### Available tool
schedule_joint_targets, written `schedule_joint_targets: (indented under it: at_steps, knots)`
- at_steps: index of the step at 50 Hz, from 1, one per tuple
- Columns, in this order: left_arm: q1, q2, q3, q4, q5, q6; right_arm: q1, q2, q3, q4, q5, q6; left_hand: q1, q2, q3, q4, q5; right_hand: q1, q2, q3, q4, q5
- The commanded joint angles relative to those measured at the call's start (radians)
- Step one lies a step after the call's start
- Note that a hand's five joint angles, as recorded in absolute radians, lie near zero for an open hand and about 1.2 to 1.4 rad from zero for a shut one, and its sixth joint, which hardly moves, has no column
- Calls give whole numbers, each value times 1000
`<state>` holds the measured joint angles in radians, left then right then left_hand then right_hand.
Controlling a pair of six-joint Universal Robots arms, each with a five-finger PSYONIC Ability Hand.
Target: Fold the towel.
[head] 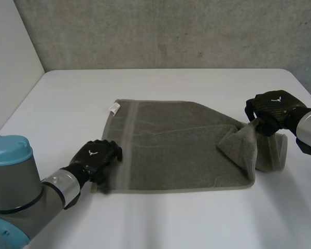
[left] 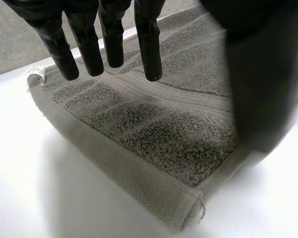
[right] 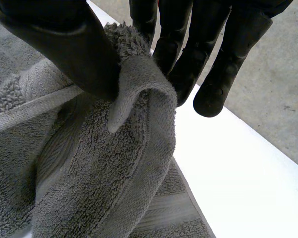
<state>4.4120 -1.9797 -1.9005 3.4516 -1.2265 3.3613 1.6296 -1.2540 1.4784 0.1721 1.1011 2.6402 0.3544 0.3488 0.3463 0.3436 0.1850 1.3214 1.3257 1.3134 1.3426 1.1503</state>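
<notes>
Right hand (head: 269, 111) pinched grey towel (head: 171, 145) corner between thumb and fingers, raised off table (head: 160, 223), likely to carry fold across. Left hand (head: 96, 157) open, fingers straight over opposite near corner, probably to anchor cloth.

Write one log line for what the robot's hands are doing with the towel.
task: fold towel | left hand: open, over near left corner | right hand: pinching raised right end | rest of towel: flat on white table

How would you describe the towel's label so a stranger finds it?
On the white table lies a grey towel. At its far corner, on the side of the left arm, sits a small label, the only white patch on the grey cloth.
</notes>
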Motion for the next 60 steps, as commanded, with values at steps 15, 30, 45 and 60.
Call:
schedule_joint_targets:
  at_steps: [15, 30, 45, 60]
  knots:
    - [-3, -53, 32, 6, -42, 0, 1, -1, 17, -2, -1, 0, 26, 32, 35, 37, 21, 75, 71, 83, 54, 71]
    - [-9, -13, 12, -11, -42, -2, -1, -1, 23, -3, -1, -2, 26, 32, 35, 37, 21, 75, 71, 83, 54, 71]
    - [-20, 15, -17, -26, -44, 0, -1, -1, 39, -13, -1, -2, 26, 32, 35, 37, 21, 75, 71, 83, 54, 71]
    - [-25, -48, 41, -17, -45, 1, -1, -2, 46, -19, -1, -2, 41, 47, 49, 52, 36, 75, 71, 83, 54, 71]
